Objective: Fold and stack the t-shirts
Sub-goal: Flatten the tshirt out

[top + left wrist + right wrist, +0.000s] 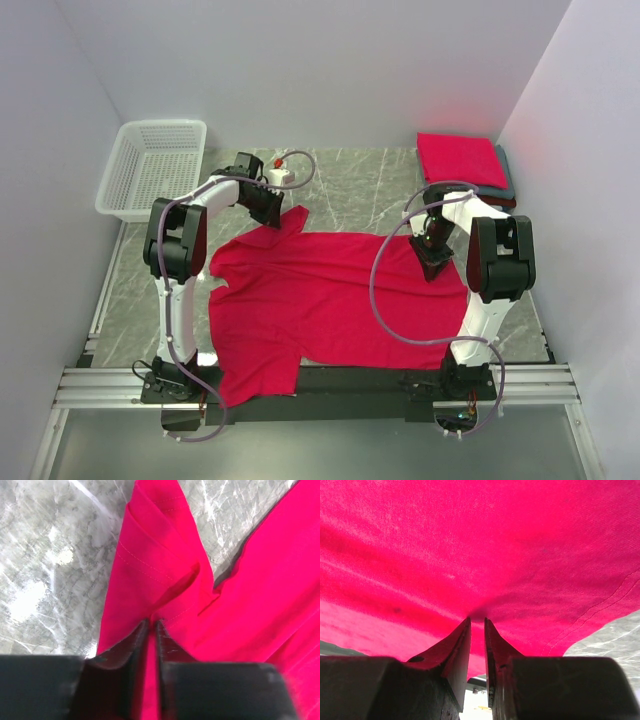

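Crimson t-shirt (330, 300) lies spread flat across the middle of the table (350, 190). Left gripper (152, 624) pinches its sleeve between nearly closed fingers (132, 647); right gripper (477, 621) is slightly open over the cloth near its right edge.

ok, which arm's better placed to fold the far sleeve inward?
Left, probably. The left pincer is closed on that sleeve of the red t-shirt. The right pincer is over the opposite end, nearer the folded stack.
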Controlling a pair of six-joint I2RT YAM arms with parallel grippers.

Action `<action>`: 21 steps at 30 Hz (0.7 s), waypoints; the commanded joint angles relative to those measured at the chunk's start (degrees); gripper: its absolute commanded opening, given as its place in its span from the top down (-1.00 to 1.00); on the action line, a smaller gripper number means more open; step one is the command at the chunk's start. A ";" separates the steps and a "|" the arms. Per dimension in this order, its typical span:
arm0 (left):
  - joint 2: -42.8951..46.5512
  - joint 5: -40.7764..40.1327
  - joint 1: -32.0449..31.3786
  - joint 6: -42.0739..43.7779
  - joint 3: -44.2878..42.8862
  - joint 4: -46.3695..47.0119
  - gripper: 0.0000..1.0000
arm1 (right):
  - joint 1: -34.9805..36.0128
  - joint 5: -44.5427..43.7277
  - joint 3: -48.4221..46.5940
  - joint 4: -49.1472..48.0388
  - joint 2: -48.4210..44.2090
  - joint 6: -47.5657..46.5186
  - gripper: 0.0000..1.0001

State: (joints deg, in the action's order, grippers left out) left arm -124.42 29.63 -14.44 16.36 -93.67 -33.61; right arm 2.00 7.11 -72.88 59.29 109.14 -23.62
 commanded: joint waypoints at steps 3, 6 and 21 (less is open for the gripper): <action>1.37 1.93 -0.24 -0.45 -2.57 1.17 0.99 | -0.42 0.00 -1.74 0.48 0.19 0.33 0.51; 2.34 1.05 0.02 -0.10 -2.92 1.00 0.99 | -0.33 0.09 -1.65 0.48 0.02 0.15 0.51; -0.56 -12.03 6.17 4.12 -13.11 5.38 0.99 | -3.58 0.45 -5.87 -3.47 -1.56 3.93 0.52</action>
State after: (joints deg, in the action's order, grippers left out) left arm -124.44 22.59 -8.36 18.83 -103.26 -32.58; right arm 0.21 8.16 -76.05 58.28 109.14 -21.69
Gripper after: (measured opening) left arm 0.012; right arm 0.244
